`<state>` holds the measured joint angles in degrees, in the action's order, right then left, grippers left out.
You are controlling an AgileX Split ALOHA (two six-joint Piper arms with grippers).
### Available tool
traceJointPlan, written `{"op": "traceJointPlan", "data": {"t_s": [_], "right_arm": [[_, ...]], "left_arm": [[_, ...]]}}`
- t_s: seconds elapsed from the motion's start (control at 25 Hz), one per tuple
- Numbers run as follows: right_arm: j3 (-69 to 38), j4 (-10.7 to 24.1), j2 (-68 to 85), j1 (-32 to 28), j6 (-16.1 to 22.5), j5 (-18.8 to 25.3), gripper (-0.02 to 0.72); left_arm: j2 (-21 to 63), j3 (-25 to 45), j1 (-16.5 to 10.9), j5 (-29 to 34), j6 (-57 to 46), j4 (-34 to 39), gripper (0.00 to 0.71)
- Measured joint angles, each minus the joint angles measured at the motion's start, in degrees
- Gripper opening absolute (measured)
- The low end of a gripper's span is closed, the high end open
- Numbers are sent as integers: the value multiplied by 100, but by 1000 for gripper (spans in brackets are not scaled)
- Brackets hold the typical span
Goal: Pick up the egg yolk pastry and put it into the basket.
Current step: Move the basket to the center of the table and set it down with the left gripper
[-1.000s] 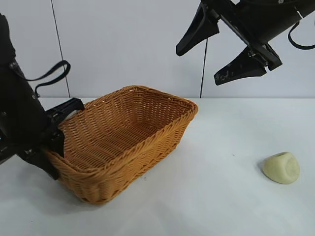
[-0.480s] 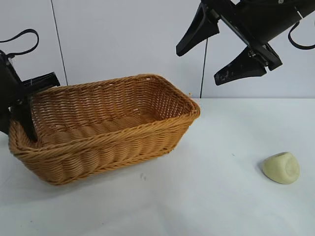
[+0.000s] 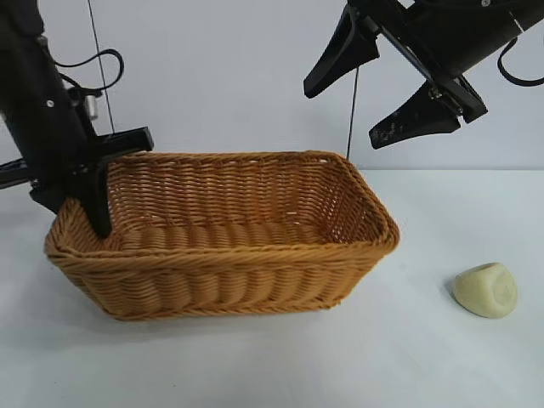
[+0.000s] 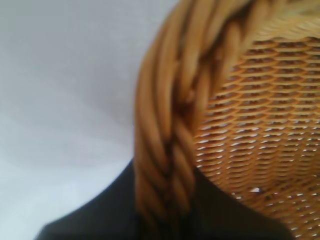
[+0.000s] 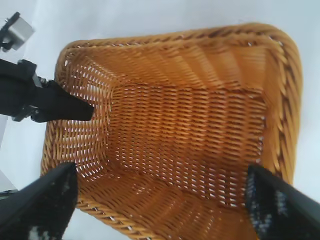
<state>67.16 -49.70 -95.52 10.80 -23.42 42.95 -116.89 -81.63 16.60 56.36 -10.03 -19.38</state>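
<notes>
The egg yolk pastry [image 3: 485, 290], a pale cream-yellow lump with a dent, lies on the white table at the right, apart from everything. The orange-brown wicker basket [image 3: 221, 280] stands left of centre, its long side facing the exterior camera. My left gripper [image 3: 95, 223] is shut on the basket's left braided rim; in the left wrist view the rim [image 4: 165, 150] runs between my black fingers [image 4: 225, 210]. My right gripper [image 3: 374, 93] hangs high above the basket's right end, open and empty. The right wrist view looks down into the empty basket [image 5: 175, 35] and shows the left gripper [image 5: 75, 107] at its rim.
The white table [image 3: 408, 365] lies between basket and pastry and along the front. A pale wall with a vertical seam stands behind. The right gripper's fingertips [image 5: 40, 205] frame the basket's near end from above.
My left gripper has swung the basket round and shifted it right, so its long side now faces the exterior camera. The right arm and the pastry have not moved.
</notes>
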Motion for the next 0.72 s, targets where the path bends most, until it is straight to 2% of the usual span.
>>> {"op": "traceJointPlan", "data": {"t_s": [0.72], "right_arm": [[0, 0, 0, 0, 0, 13, 624]], "left_arm": [[-34, -30, 0, -372, 266, -17, 137]]}}
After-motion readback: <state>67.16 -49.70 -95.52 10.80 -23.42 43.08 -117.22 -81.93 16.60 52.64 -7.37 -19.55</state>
